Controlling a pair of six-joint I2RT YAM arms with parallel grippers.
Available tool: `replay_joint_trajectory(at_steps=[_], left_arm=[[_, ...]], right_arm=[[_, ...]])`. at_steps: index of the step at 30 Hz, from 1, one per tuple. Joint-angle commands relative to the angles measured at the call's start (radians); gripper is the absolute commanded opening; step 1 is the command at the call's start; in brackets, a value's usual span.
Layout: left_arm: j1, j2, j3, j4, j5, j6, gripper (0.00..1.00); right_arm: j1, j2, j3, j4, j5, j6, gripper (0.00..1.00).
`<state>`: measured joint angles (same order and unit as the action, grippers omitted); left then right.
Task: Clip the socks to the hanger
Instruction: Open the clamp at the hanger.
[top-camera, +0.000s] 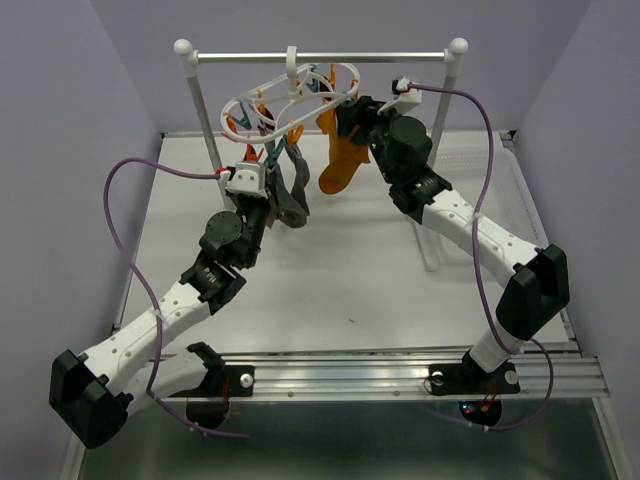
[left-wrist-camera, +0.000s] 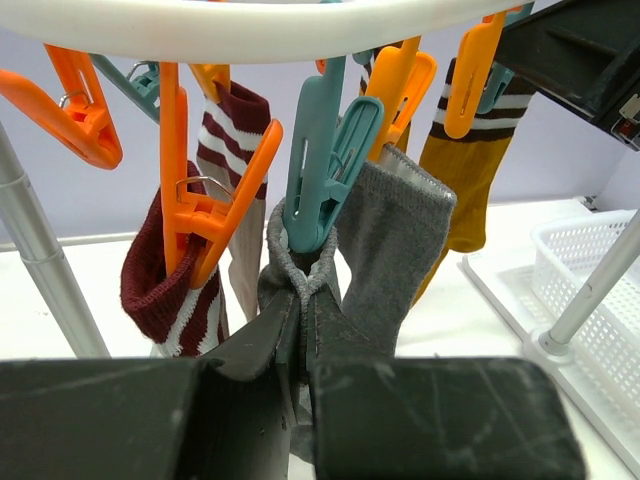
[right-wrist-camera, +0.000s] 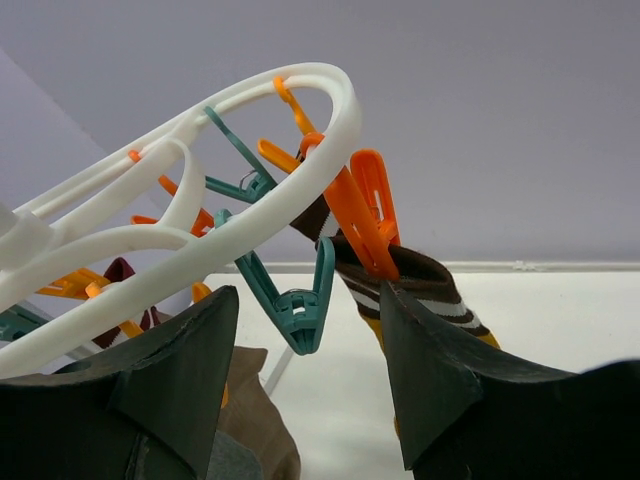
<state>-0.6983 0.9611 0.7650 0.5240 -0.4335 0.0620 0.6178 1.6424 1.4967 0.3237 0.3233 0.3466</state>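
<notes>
1 hanger (right-wrist-camera: 340, 120) on 1 rail (top-camera: 380, 57) with 2 posts (top-camera: 203, 110). Socks hanging: 2 mustard socks (top-camera: 340, 165) at 12 o'clock, 2 grey socks (left-wrist-camera: 395, 250), maroon-striped socks (left-wrist-camera: 150, 290) 1 or 2, can't tell. Clips (left-wrist-camera: 320, 170) orange and teal, overlapping, no exact count. 1 basket (left-wrist-camera: 600, 300) at 3 o'clock. 2 arms (top-camera: 165, 315).

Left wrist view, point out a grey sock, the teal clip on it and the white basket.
grey sock (left-wrist-camera: 395, 250), left wrist view, its ribbed side.
teal clip (left-wrist-camera: 322, 165), left wrist view, mid-body.
white basket (left-wrist-camera: 585, 255), left wrist view, mesh wall.
</notes>
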Motion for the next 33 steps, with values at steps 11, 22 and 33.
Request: replay_joint_trajectory(at_steps=[11, 22, 33], left_arm=[[0.003, -0.018, -0.018, 0.051, -0.021, 0.006, 0.00], [0.003, -0.025, -0.021, 0.053, -0.022, 0.004, 0.00], [0.003, -0.021, -0.021, 0.053, -0.022, 0.010, 0.00]], right_arm=[[0.014, 0.013, 0.053, 0.100, -0.001, -0.043, 0.64], [0.014, 0.028, 0.066, 0.097, 0.016, -0.037, 0.58], [0.014, 0.014, 0.068, 0.097, 0.017, -0.043, 0.53]])
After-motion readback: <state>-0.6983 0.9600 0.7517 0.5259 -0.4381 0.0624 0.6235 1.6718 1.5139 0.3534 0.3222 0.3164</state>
